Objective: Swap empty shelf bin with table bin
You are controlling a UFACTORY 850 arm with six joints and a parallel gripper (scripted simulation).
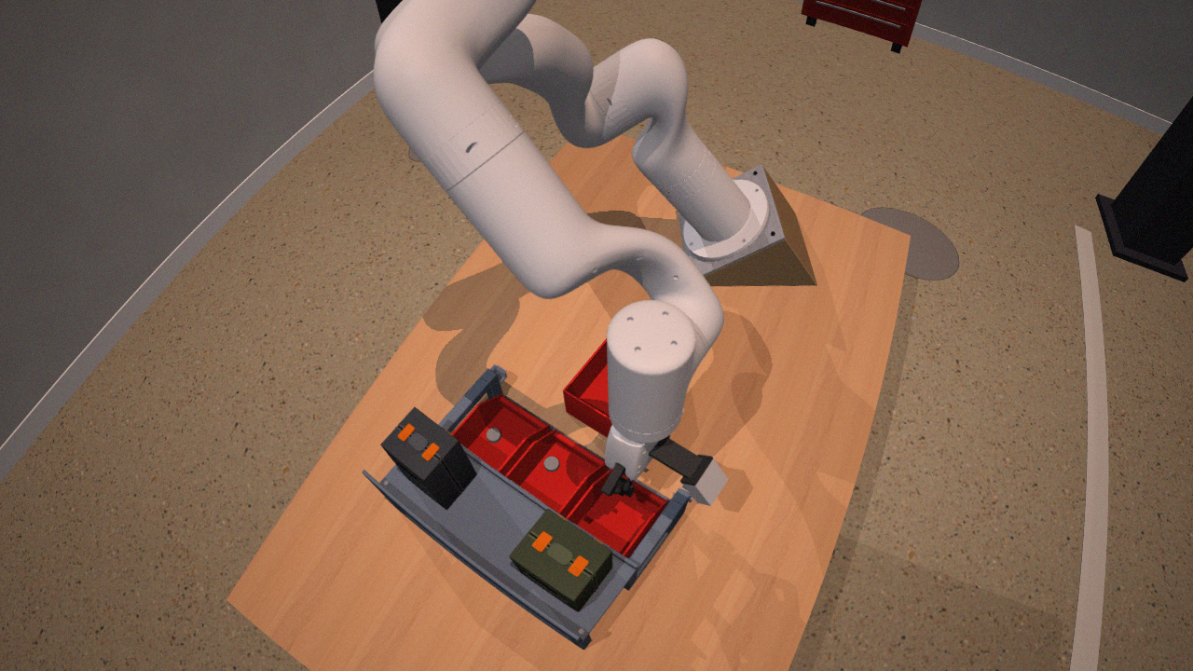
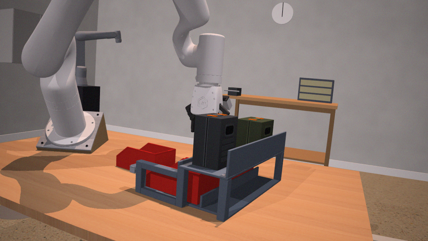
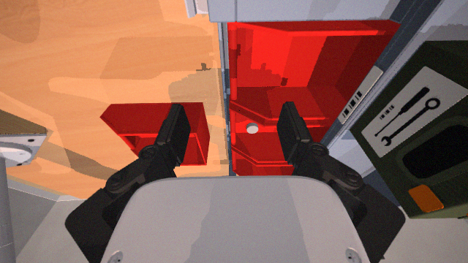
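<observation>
The empty red bin [image 1: 621, 514] [image 3: 289, 55] sits in the shelf's end place, nearest the camera-block side of my gripper. Two bins beside it each hold a grey round part: the middle bin [image 1: 575, 479] and the far bin [image 1: 513, 417]. The other red bin [image 1: 586, 406] [image 2: 163, 157] [image 3: 146, 117] stands on the table in front of the shelf [image 1: 492, 521] [image 2: 255, 155]; the part of its inside that I can see is empty. My gripper [image 3: 232, 115] is open and empty, pointing down above the shelf's front edge, with one finger over the table side and one over the bins.
A black case [image 1: 425, 455] [image 2: 206, 143] and a green case [image 1: 558, 559] [image 2: 254, 129] [image 3: 394, 175] stand on the shelf's upper board behind the bins. A raised rear board [image 2: 257, 152] and end frames [image 1: 663, 534] bound the shelf. The robot's base [image 1: 775, 258] stands on the table beyond the table bin.
</observation>
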